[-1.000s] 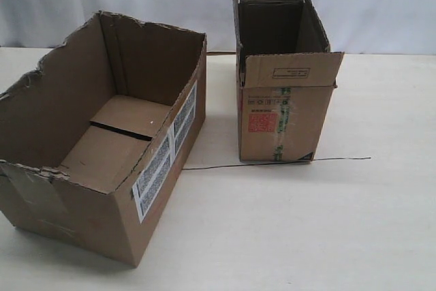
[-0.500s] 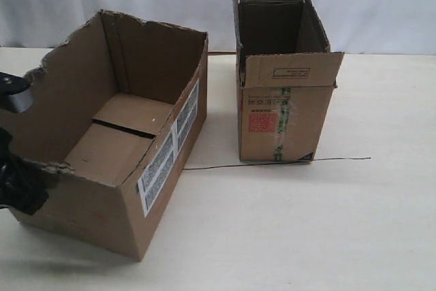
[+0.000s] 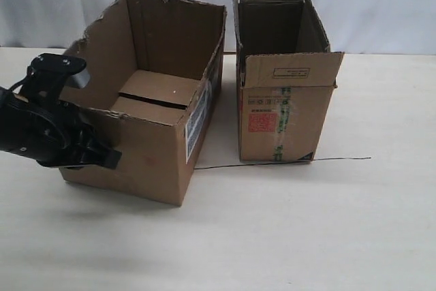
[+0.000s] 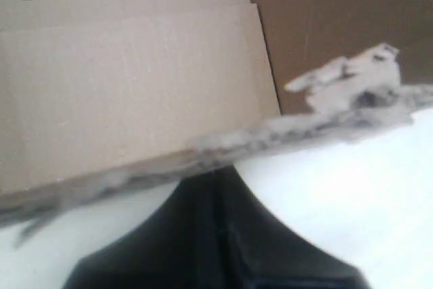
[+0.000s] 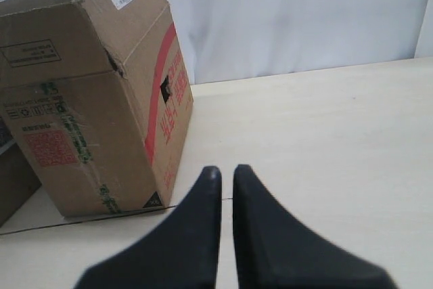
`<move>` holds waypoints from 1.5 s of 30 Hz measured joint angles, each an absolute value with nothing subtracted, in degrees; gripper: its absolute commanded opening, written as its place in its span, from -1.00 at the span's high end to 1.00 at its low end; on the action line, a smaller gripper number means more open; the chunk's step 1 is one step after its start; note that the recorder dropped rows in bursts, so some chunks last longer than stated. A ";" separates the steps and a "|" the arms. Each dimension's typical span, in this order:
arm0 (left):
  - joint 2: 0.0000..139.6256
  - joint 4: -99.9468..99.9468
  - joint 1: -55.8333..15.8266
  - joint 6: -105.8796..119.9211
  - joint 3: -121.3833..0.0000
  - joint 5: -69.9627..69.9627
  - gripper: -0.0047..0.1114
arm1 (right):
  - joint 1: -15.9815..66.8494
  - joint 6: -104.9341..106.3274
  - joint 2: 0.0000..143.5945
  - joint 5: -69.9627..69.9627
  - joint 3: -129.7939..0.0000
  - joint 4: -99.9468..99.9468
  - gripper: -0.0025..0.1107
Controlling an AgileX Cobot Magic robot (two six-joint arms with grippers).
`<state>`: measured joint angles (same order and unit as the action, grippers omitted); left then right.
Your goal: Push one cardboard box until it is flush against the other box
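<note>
The wide cardboard box (image 3: 146,148) with the torn rim stands left of centre, its white labels facing the other box (image 3: 286,120). That one is narrower and taller, with a red-orange label. A narrow gap separates them, wider toward the front. My left gripper (image 3: 109,158) presses against the wide box's outer front wall. In the left wrist view its shut fingers (image 4: 223,174) touch the ragged rim of the cardboard box (image 4: 135,79). My right gripper (image 5: 226,170) is shut and empty above the table, short of the other box (image 5: 88,133). It is out of the exterior view.
A thin dark wire (image 3: 340,159) lies on the pale table (image 3: 306,236) along the front of the tall box and passes under the wide box's corner. A white curtain (image 3: 381,5) closes off the back.
My left arm has come in from the left and pushed the wide box rightward and back, turning it toward the tall box. The gap has shrunk. The tall box has not moved.
</note>
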<state>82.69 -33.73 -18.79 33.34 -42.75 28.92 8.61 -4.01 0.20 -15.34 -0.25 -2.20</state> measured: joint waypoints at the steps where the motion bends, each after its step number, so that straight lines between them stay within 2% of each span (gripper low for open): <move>1: 83.06 -34.19 -19.26 33.34 -42.75 28.21 0.92 | 8.61 -4.01 0.20 -15.34 -0.25 -2.20 0.87; 12: 87.57 -37.65 -24.85 34.38 -45.25 20.65 0.92 | 8.61 -4.01 0.20 -15.34 -0.25 -2.20 0.87; 21: 95.05 -39.12 -26.12 34.51 -54.72 23.18 0.92 | 8.61 -4.01 0.20 -15.34 -0.25 -2.20 0.87; 30: 95.43 -39.48 -30.26 34.65 -56.07 21.58 0.92 | 8.61 -4.01 0.20 -15.34 -0.25 -2.20 0.87; 34: 94.75 -39.88 -30.50 34.55 -57.40 28.63 0.92 | 8.61 -4.01 0.20 -15.34 -0.25 -2.20 0.87; 39: 86.06 -37.93 -26.29 34.39 -60.24 42.12 0.92 | 8.61 -4.01 0.20 -15.34 -0.25 -2.20 0.87; 45: 71.30 -26.52 -9.45 27.71 -60.98 37.57 0.92 | 8.61 -4.01 0.20 -15.34 -0.25 -2.20 0.87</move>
<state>71.30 -26.52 -9.45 27.71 -60.98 37.57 8.61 -4.01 0.20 -15.34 -0.25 -2.20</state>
